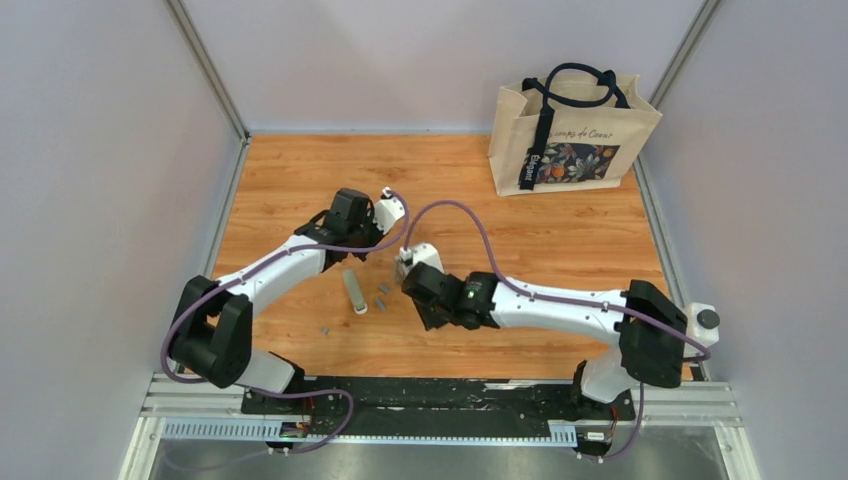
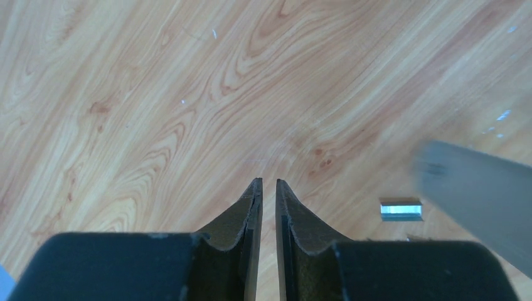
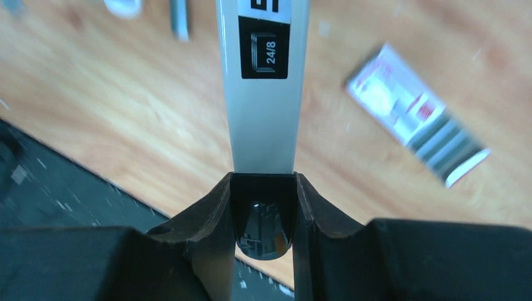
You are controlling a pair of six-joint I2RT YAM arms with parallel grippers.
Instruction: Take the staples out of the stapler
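My right fingers (image 3: 207,210) are clamped on the dark glossy end of the stapler (image 3: 263,119), whose pale face with the 24/8 label runs straight out from them above the counter (image 3: 113,106); whether its far tip touches the wood I cannot tell. My left fingers (image 2: 241,219) are almost together over bare wood, with only a thin slit between them and nothing in it. A short silvery strip of staples (image 2: 401,209) lies just to their right, so I judge part of the load is already out. To do this well, the right clamp must be firm and steady while the left fingers part just enough to pinch whatever remains in the channel, coming in low and slow, since thin flat strips slip easily. I want to steer away from the red-and-white box (image 3: 414,125) and the pale grey bar (image 1: 355,292) lying near
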